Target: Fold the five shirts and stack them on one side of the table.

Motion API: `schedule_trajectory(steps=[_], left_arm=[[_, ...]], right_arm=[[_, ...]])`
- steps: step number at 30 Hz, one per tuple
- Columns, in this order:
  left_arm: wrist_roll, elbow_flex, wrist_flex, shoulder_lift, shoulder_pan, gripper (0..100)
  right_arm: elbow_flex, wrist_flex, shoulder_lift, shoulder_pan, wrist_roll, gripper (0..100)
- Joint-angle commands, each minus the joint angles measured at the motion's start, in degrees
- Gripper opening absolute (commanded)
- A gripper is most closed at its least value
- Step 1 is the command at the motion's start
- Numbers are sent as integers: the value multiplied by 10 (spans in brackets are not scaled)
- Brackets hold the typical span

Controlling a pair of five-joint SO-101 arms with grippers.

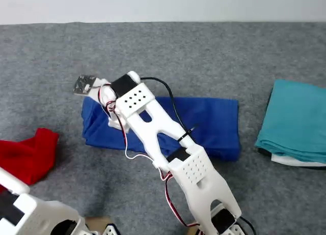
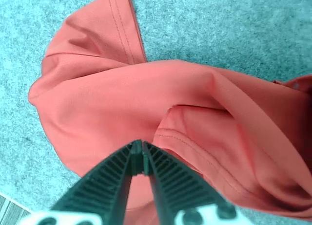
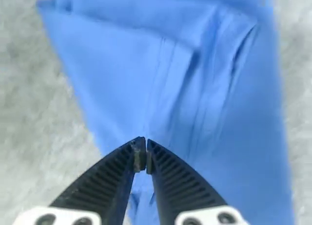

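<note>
A blue shirt (image 1: 204, 124) lies folded into a long band across the middle of the grey table (image 1: 214, 52). My right gripper (image 3: 141, 154) is at its bunched left end, shut, with creases in the blue shirt (image 3: 195, 79) running up to the fingertips. The right arm (image 1: 168, 138) reaches over the band from the near edge. A crumpled red shirt (image 1: 30, 153) lies at the left. My left gripper (image 2: 142, 159) hangs shut just above the red shirt (image 2: 122, 103), with nothing between its fingers.
A folded teal shirt (image 1: 295, 120) tops a stack at the right edge, with a white layer (image 1: 290, 161) under it. The left arm's base (image 1: 30, 214) sits at the near left corner. Bare grey table stretches along the back.
</note>
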Motion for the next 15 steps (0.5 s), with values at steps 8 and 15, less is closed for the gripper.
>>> schedule_trajectory(steps=[8,15], left_arm=[[-2,-5,-1,-40,1,8],[-3,-3,59,-48,5,8]], right_arm=[[-49,-38,64,7,1,9],[-124,77,57,38,-42,9]])
